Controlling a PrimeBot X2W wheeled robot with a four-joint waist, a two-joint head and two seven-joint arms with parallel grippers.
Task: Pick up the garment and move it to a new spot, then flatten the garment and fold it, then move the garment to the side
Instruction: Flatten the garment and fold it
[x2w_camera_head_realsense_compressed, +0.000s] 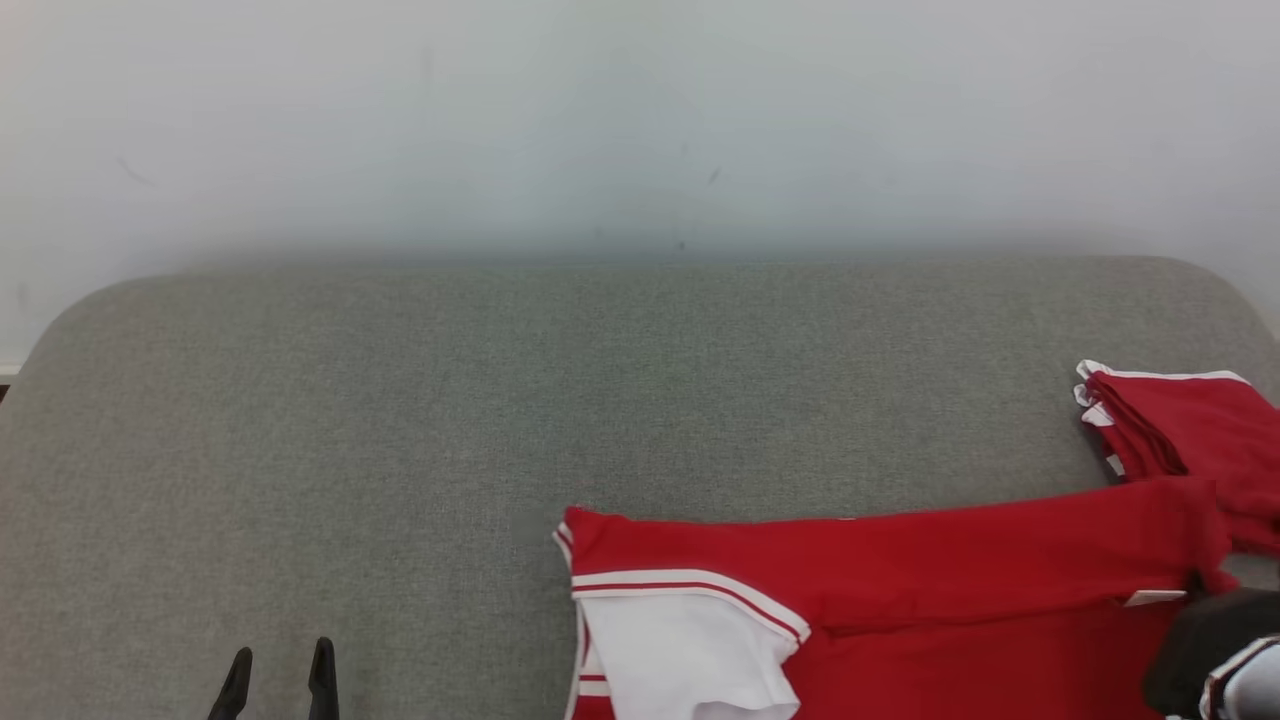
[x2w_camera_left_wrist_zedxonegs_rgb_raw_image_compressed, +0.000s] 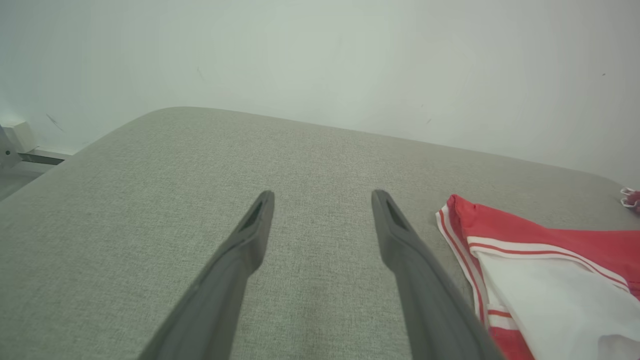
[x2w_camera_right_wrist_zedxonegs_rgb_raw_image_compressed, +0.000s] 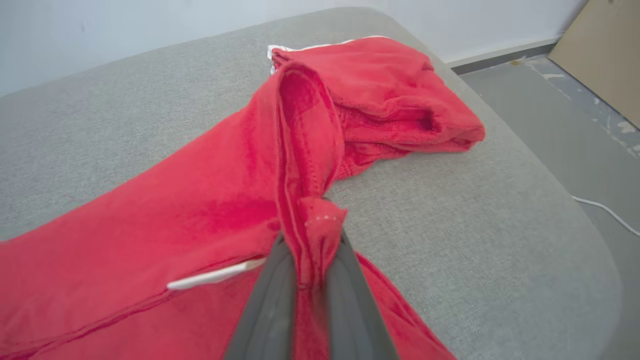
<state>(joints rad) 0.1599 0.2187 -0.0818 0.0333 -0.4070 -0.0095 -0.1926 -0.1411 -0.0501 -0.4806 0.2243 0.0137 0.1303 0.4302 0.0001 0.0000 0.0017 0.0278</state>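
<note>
The step in hand looks like the fold. The right pincer (x2w_camera_right_wrist_zedxonegs_rgb_raw_image_compressed: 312, 235) is clamped on a pinched ridge of the red knit garment with white trim (x2w_camera_head_realsense_compressed: 900, 570), while the left pincer (x2w_camera_head_realsense_compressed: 280, 675) hangs with its fingers wide apart over bare cloth at 7 o'clock in the head view.

The garment lies on the grey fabric-covered desk with rounded corners (x2w_camera_head_realsense_compressed: 400, 400), stretching from 6 o'clock to 3 o'clock. The grip holds a narrow fold, so a slow, straight move across seems wise, watching that the fabric does not slide out. The bunched red end (x2w_camera_right_wrist_zedxonegs_rgb_raw_image_compressed: 395, 85) sits close to the desk's rounded corner, so it is probably safer to bring the held end over the garment than outward. The free pincer could take the striped edge to keep the garment in place.

The right wrist view shows the clamp itself, a small white tag (x2w_camera_right_wrist_zedxonegs_rgb_raw_image_compressed: 215, 274) at 8 o'clock, and the grey floor (x2w_camera_right_wrist_zedxonegs_rgb_raw_image_compressed: 550, 115) with a white cable (x2w_camera_right_wrist_zedxonegs_rgb_raw_image_compressed: 605, 212) at 3 o'clock. The head view gives the whole layout and the white panel (x2w_camera_head_realsense_compressed: 680, 650). The left wrist view makes the spread fingers plain, with the striped edge at 4 o'clock.
</note>
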